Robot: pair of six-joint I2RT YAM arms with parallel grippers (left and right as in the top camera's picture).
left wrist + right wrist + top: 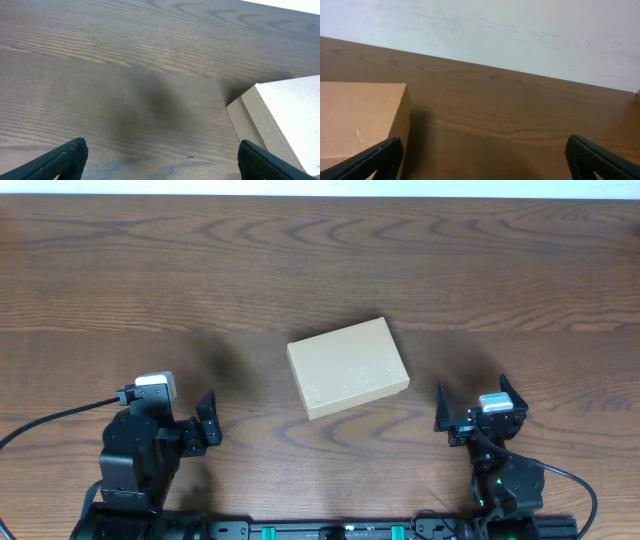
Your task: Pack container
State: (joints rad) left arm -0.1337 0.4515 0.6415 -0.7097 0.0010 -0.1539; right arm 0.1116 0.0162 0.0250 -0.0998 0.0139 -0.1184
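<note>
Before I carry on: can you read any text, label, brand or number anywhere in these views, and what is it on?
No readable text in any view.
small tan cardboard box: plain, with no print or label on the faces that show.
dark wooden table: wood grain only.
black rail at the near edge: green and white spots, too small to read as text.

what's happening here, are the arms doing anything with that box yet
Nothing is being handled right now. The cardboard box lies closed in the middle of the wooden table. The left gripper and right gripper are both open and empty, one on each side of it, touching nothing.
</note>
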